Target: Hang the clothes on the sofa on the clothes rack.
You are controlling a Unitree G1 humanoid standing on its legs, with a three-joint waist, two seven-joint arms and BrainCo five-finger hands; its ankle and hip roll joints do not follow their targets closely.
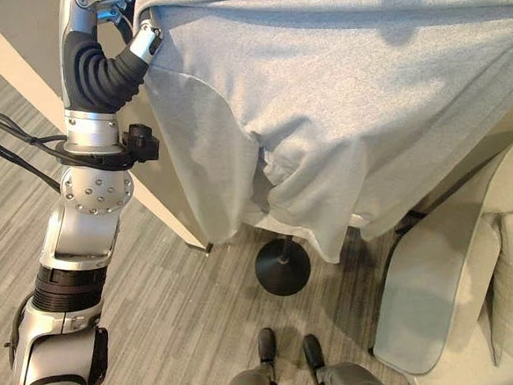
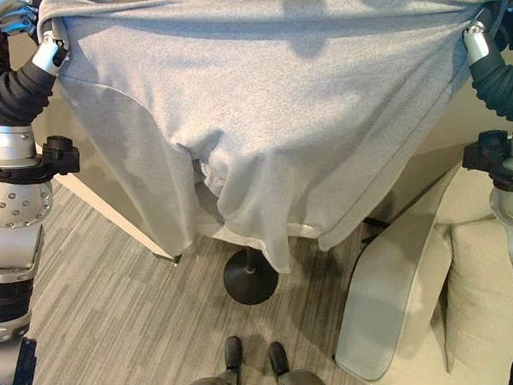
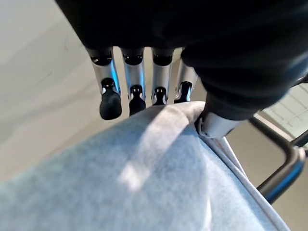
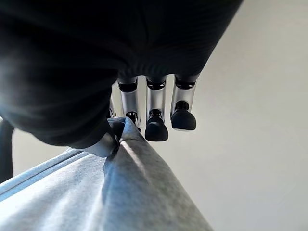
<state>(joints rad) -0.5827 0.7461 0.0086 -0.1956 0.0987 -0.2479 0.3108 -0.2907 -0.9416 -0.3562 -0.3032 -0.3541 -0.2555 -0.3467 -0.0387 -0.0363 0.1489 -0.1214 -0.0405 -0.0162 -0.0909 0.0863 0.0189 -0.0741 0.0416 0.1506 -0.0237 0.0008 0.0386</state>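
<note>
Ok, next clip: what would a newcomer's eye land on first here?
The big grey garment, stretched wide across the upper scene and sagging in the middle. The left robot hand pinches one top corner and the right robot hand the other. Below it stands the rack's round black base on the floor, with the pale sofa at right.

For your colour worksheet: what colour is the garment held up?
Light grey, plain; the garment shows best in the right eye view.

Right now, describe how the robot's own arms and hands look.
Both arms are silver-grey metal with black ribbed wrist covers and round bolted joints. The left hand and right hand have silver fingers with rounded dark tips. A small black knob sticks out beside each wrist.
</note>
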